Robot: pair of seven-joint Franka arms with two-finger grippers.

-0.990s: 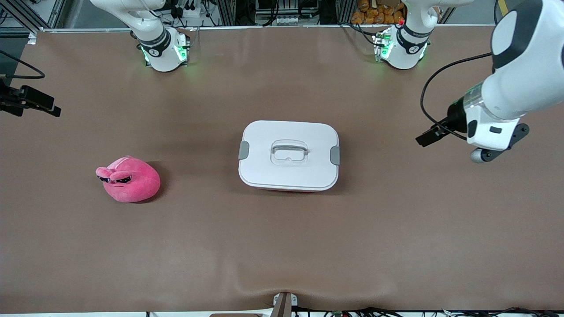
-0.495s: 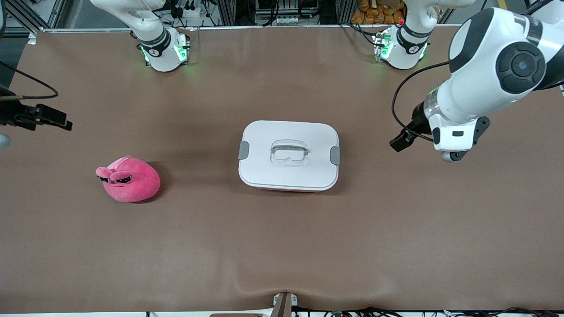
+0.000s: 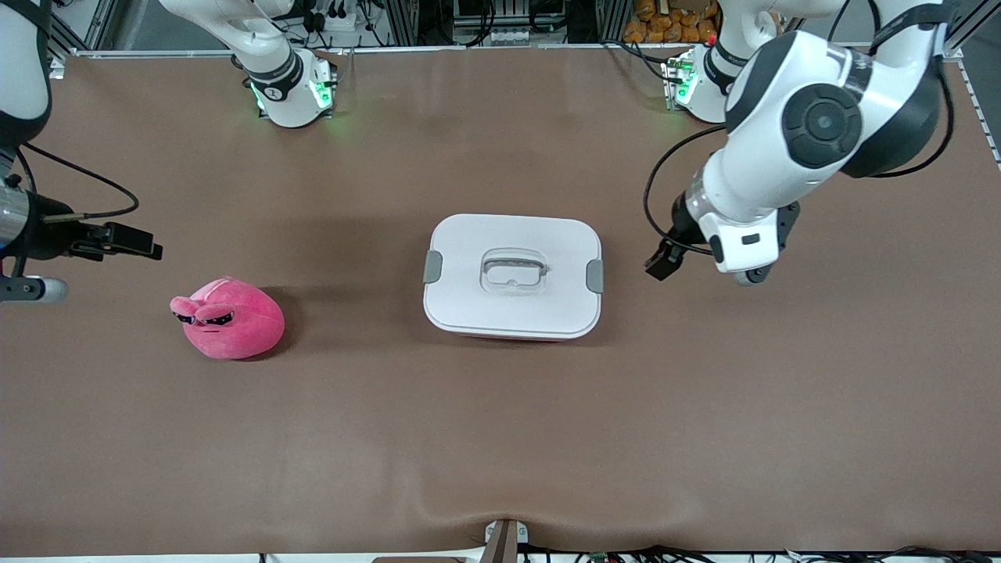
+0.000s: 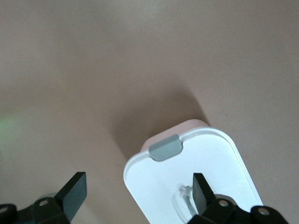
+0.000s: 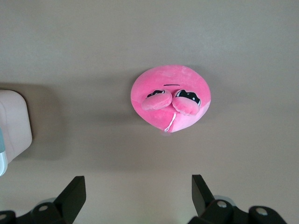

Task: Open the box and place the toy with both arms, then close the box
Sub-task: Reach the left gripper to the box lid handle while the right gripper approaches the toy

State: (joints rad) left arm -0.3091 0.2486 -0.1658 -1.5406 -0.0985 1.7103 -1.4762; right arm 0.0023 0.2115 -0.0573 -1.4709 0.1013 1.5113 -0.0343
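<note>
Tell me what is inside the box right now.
That cannot be seen: the white lid sits shut on the box, both grey clips down, covering the inside. The pink plush toy lies outside on the table, toward the right arm's end.

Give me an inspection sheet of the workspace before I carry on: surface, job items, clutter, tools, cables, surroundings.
Surface: brown table, with a slight ripple at the edge nearest the front camera.
Box: box mid-table, white lid on, both grey clips in place.
Toy: pink toy on the table toward the right arm's end, apart from the box.
Clutter: nothing seen.
Left tool: left tool open, empty, over the box's clip end.
Right tool: right tool open, empty, over the table beside the toy.
Cables: black cable looping along the left arm's wrist, another at the right arm's wrist.
Surroundings: frames, wires and an orange pile past the arm bases.
</note>
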